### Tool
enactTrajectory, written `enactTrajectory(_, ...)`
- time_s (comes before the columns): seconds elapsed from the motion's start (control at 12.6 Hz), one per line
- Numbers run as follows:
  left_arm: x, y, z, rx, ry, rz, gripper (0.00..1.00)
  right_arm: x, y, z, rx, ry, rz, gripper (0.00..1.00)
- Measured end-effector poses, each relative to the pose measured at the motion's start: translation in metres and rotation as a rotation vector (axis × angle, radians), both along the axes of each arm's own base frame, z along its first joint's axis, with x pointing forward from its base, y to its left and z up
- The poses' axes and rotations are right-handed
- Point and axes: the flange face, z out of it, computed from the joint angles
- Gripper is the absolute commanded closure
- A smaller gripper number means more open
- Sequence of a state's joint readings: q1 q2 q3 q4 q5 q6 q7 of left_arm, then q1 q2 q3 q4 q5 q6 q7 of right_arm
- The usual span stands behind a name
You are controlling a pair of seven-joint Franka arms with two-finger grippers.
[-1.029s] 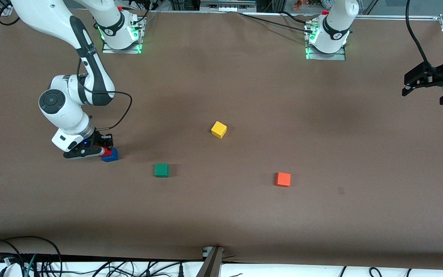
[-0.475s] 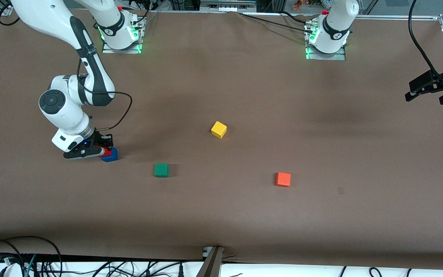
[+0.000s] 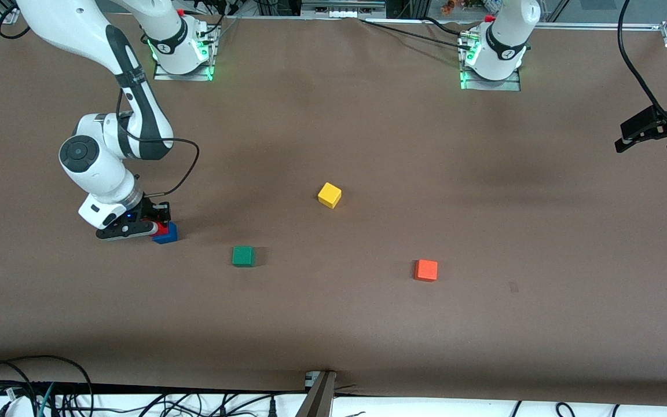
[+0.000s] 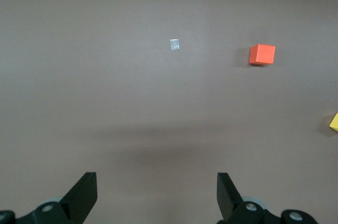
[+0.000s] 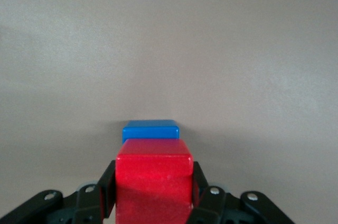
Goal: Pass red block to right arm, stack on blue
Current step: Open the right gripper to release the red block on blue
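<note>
My right gripper is clenched on the red block, which sits over the blue cube but looks offset from it. I judge I should square red on blue and lower gently before letting go. The left gripper waits spread wide, well apart from the blue cube.

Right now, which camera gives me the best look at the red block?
The right wrist view: the red block fills it, clamped in the right gripper over the blue cube. The front view shows only a red sliver under that gripper; the left wrist view misses it.
</note>
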State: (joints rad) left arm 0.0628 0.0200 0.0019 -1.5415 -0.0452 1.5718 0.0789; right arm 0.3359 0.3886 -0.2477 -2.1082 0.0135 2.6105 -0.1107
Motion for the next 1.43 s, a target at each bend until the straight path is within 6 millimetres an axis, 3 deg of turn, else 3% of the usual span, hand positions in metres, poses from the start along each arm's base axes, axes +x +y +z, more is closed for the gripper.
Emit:
enactTrajectory(0.4,-0.001,0.006,-0.002,-0.001,0.01,0.011,0.0,0.004,0.002,0.0,-0.001,-0.01,0.004,0.83)
enactTrajectory(0.71,0.002,0.036,-0.014,-0.01,0.031,0.064,0.0,0.006,0.003,0.0,-0.001,-0.013,0.006,0.82)
enactTrajectory(0.79,0.004,0.037,-0.013,-0.009,0.027,0.066,0.0,0.006,0.004,0.0,-0.001,-0.014,0.006,0.56)
enactTrajectory(0.87,0.006,0.036,-0.012,-0.009,0.023,0.063,0.0,0.007,0.004,0.0,-0.002,-0.014,0.007,0.01)
enactTrajectory(1.19,0.007,0.034,-0.009,-0.009,0.017,0.059,0.0,0.01,0.006,0.003,-0.001,-0.022,0.01,0.0)
enactTrajectory(1.43,0.009,0.034,-0.013,-0.009,0.022,0.059,0.0,0.019,0.01,0.024,0.0,0.013,0.008,0.0)
